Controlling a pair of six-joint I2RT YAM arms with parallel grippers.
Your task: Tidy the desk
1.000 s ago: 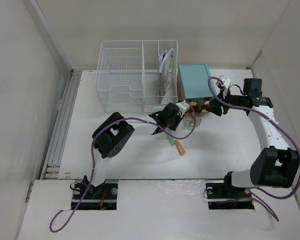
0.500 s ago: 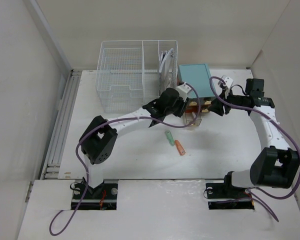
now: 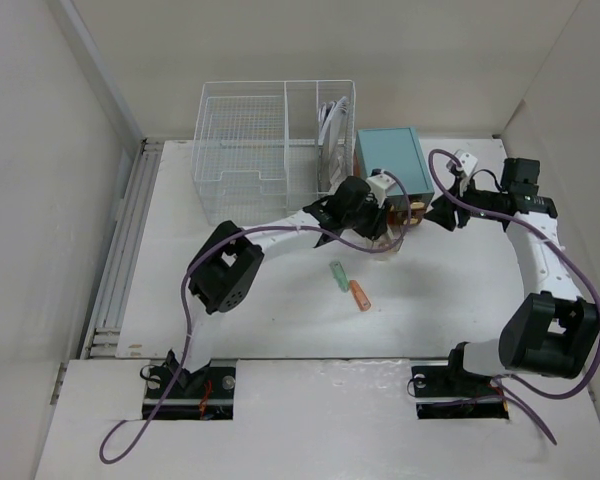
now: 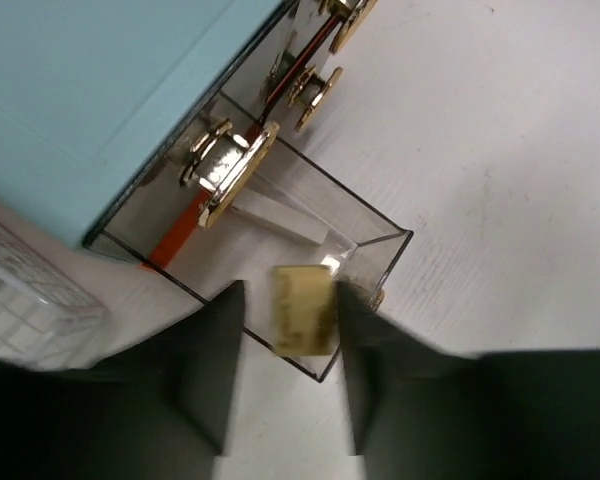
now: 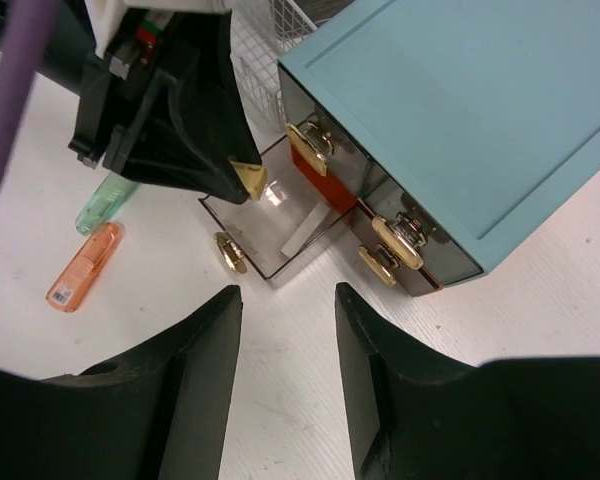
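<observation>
On the white desk (image 3: 460,290) the teal drawer box (image 3: 390,160) has a clear drawer (image 4: 375,250) pulled out, with a white strip (image 4: 280,220) inside. My left gripper (image 4: 288,292) hovers open over the drawer's front corner. A small yellow block (image 4: 305,308) shows blurred between its fingers, with a gap to the left one. The block also shows at the fingertips in the right wrist view (image 5: 250,181). My right gripper (image 5: 287,295) is open and empty above the desk, just in front of the drawer box (image 5: 460,110).
A green stick (image 3: 337,275) and an orange stick (image 3: 359,295) lie on the desk in front of the drawer. A white wire basket (image 3: 275,150) stands left of the box. A ribbed rail (image 3: 120,250) runs along the left edge. Walls enclose the desk.
My left arm has moved a little up and to the right at the open drawer. The right gripper has drawn back a little to the right of the box.
</observation>
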